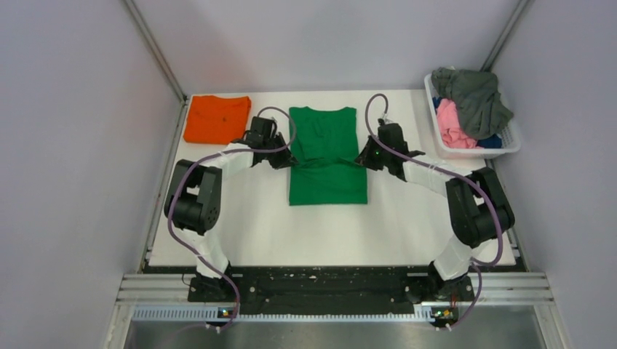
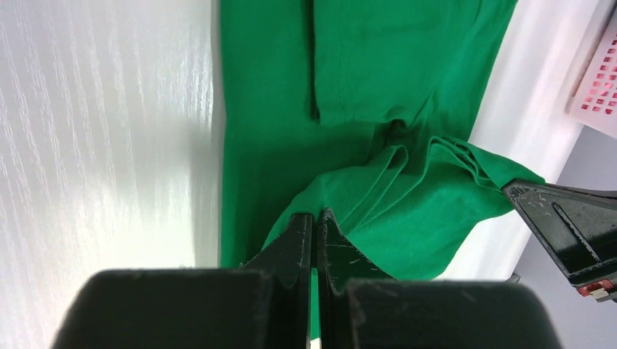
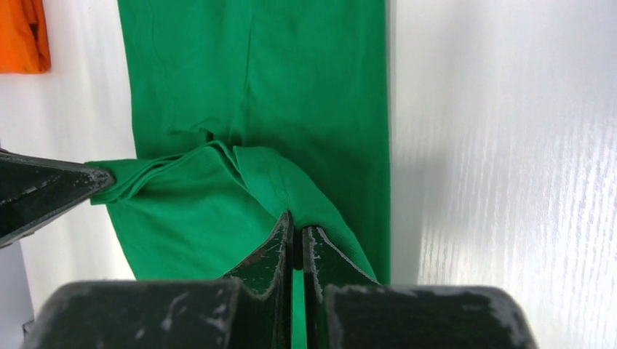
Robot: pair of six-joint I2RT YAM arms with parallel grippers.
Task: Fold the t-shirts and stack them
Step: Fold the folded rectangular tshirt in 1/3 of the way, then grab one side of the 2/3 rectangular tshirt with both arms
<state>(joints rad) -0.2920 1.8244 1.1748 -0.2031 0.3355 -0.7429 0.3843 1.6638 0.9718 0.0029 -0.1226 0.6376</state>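
A bright green t-shirt point(image 1: 326, 156) lies as a broad rectangle in the middle of the white table. My left gripper point(image 1: 289, 159) is shut on its left edge at mid-length, and my right gripper point(image 1: 361, 158) is shut on its right edge opposite. The cloth is pinched up into a ridge between them. The left wrist view shows my left gripper point(image 2: 315, 218) clamping green cloth point(image 2: 378, 196); the right wrist view shows my right gripper point(image 3: 297, 229) clamping green cloth point(image 3: 218, 189). A folded orange t-shirt point(image 1: 216, 118) lies at the back left.
A white plastic basket point(image 1: 509, 142) at the back right holds grey point(image 1: 474, 98), pink point(image 1: 452, 125) and blue tees. Grey walls stand on the left, back and right. The arm bases sit on a black rail at the near edge.
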